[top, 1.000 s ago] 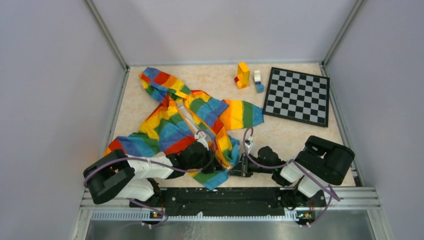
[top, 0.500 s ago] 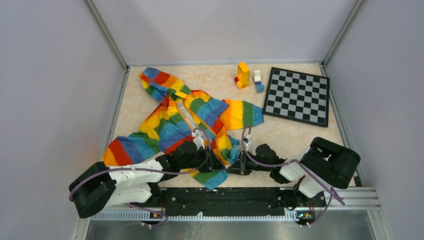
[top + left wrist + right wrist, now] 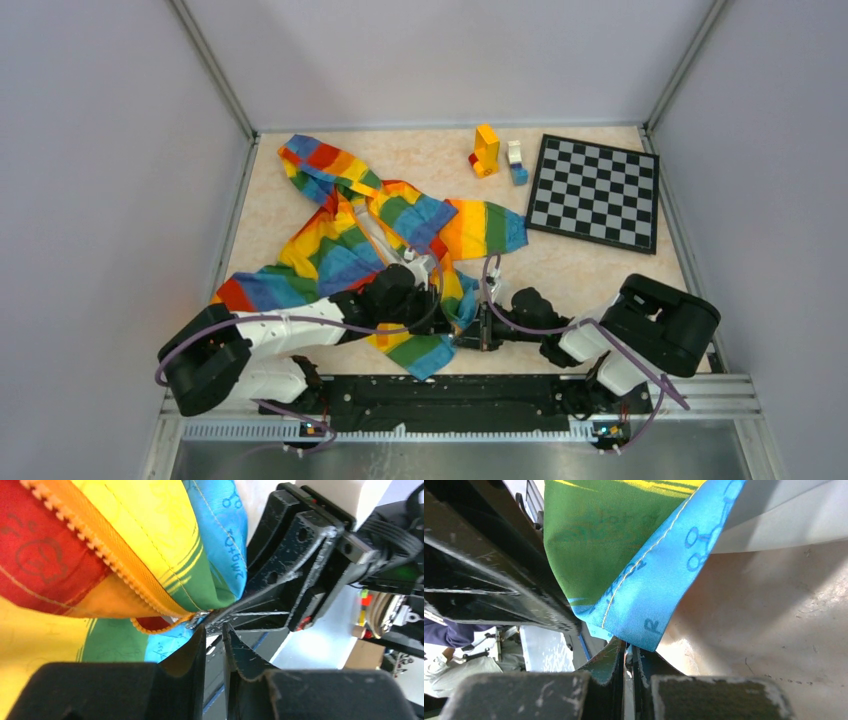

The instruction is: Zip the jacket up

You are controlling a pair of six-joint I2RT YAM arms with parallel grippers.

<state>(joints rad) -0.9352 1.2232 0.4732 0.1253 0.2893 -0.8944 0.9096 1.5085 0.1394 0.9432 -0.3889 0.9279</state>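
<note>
Direction is what matters now. The jacket (image 3: pixel 330 250) lies spread on the table (image 3: pixel 570 270) with its hood (image 3: pixel 305 160) at the far left and its bottom hem at the near edge, right in front of my two arms. The zipper's long axis therefore runs from the hem, away from me and leftward toward the hood. Any closing pull has to follow that line.

My right tool (image 3: pixel 628 649) is clamped shut on the jacket, the blue hem edge (image 3: pixel 649 595) pinched at its tips by the foot of the zipper. I judge it to be the anchor that stops the bottom from riding up.

My left tool (image 3: pixel 214 630) is the one nearer the working end. Its jaws stand a narrow slit apart, with nothing between them that I can see. Just beyond its fingertips, the orange zipper teeth (image 3: pixel 100 550) come down from the upper left of the wrist view. They end at a small metal piece (image 3: pixel 199 615), almost touching the right tool's tip. Whether that piece is the slider or an end stop I cannot tell.

My guess is that the left tool must close on that piece and draw it away from the right tool, up the teeth toward the hood, with the fabric taut between the two.
</note>
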